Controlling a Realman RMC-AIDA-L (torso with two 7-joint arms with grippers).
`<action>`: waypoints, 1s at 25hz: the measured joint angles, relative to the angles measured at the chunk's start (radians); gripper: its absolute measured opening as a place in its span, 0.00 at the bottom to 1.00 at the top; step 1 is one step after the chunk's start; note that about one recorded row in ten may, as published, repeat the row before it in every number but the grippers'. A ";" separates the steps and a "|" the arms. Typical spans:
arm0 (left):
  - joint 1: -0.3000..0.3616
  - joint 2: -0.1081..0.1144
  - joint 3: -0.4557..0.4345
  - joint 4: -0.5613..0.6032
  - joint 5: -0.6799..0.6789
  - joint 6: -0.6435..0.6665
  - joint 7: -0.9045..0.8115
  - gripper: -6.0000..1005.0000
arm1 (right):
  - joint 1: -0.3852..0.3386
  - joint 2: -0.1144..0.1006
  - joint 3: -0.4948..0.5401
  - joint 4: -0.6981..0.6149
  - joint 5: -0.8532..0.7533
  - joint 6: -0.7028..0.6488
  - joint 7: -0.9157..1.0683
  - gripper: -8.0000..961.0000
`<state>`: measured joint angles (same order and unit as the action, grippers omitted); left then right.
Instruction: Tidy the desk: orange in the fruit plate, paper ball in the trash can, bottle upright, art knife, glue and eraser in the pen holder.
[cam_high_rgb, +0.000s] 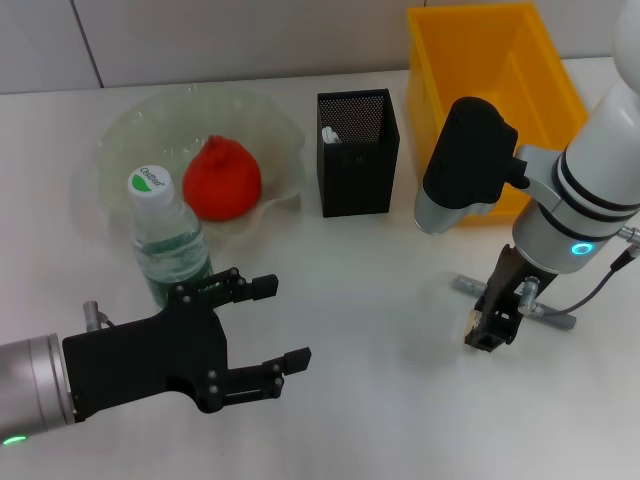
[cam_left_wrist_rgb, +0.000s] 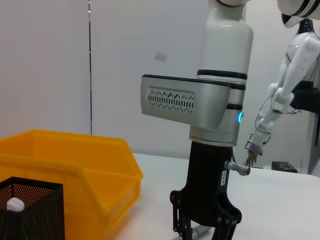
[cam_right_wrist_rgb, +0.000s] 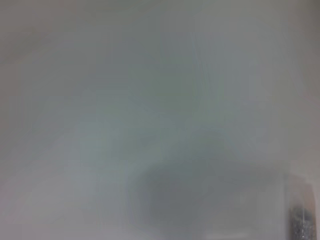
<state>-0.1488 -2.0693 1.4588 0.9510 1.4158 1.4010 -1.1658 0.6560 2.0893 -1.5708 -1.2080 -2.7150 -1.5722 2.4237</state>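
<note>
Reaching down on the right, our right gripper (cam_high_rgb: 490, 328) was at the gray art knife (cam_high_rgb: 520, 302) on the white desk (cam_high_rgb: 380, 300); we could not tell whether its fingers had closed on it. Our left gripper (cam_high_rgb: 265, 325) hung open near the upright bottle (cam_high_rgb: 168, 235). The orange (cam_high_rgb: 221, 180) sat in the fruit plate (cam_high_rgb: 130, 125). The pen holder (cam_high_rgb: 357, 150) held something white. The trash can (cam_high_rgb: 490, 90) looked empty.
</note>
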 joint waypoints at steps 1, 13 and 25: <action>0.000 0.000 0.000 0.000 0.000 0.000 0.000 0.80 | -0.002 0.000 0.000 -0.002 0.000 0.000 0.000 0.42; 0.005 0.000 0.000 0.000 -0.001 0.001 0.000 0.80 | -0.022 0.000 0.000 -0.073 0.000 -0.007 0.010 0.42; 0.007 0.000 0.000 0.006 -0.002 0.001 0.000 0.80 | -0.058 -0.002 0.004 -0.214 0.032 0.001 0.045 0.41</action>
<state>-0.1421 -2.0693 1.4588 0.9572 1.4142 1.4020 -1.1658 0.5975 2.0876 -1.5672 -1.4221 -2.6833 -1.5707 2.4692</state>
